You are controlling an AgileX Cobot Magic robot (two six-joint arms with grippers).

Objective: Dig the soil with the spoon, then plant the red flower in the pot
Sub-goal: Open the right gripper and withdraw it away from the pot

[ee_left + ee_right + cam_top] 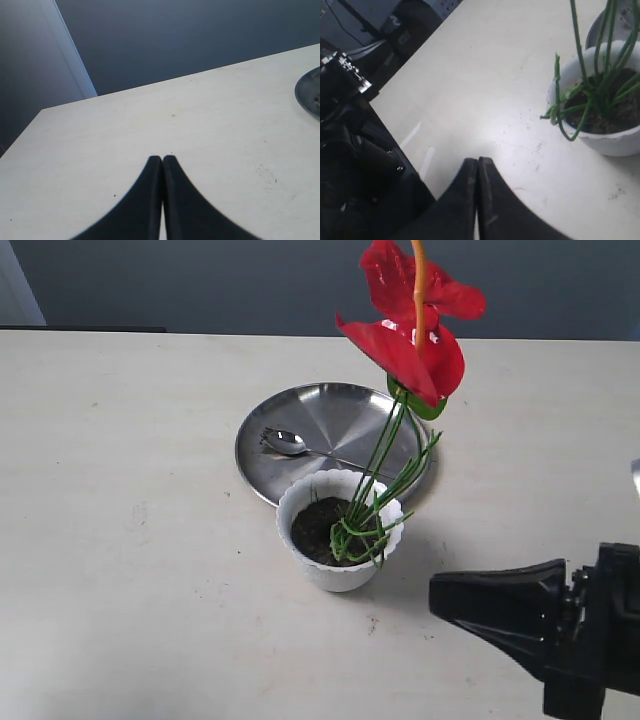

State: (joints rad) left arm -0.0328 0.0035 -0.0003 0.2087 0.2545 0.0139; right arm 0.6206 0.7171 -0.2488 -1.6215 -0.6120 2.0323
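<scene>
Right gripper (477, 162) sat closed and empty beside the pot (338, 532); left gripper (162, 160) was closed too, well apart. The flower (412, 335) stood in the soil (320, 530), leaning; the spoon (290, 444) lay on the plate (330, 415) behind.

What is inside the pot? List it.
The pot holds dark soil and the red flower, whose green stems stand in the soil. The stem ends and the pot's bottom are covered by soil.
</scene>
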